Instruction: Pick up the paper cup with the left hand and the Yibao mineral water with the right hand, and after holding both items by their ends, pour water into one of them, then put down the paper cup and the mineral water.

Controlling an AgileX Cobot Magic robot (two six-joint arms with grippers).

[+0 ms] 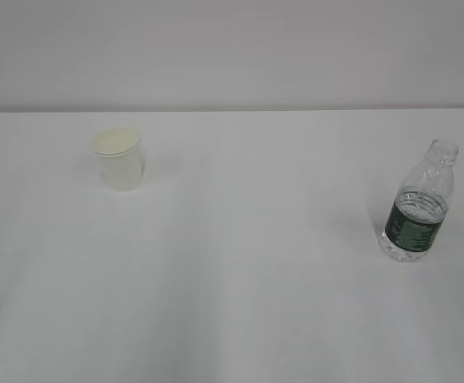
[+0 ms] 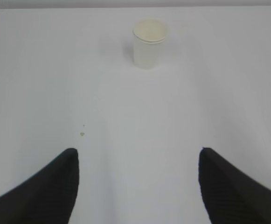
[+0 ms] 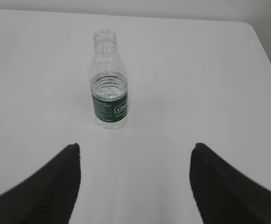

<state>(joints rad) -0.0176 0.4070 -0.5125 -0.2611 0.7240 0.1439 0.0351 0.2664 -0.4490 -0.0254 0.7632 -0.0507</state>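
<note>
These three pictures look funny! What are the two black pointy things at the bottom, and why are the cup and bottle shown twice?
The pictures come from three cameras on one robot that has two arms. The first looks at the white table from the front. It shows a paper cup on the left and a small water bottle on the right, both standing upright, far apart.

The other two cameras sit on the robot's wrists. The black shapes are the fingers of each gripper, the part that grabs things. The left gripper looks toward the cup. The right gripper looks toward the bottle, which has no cap and some water inside.

Both grippers are open and hold nothing.
</note>
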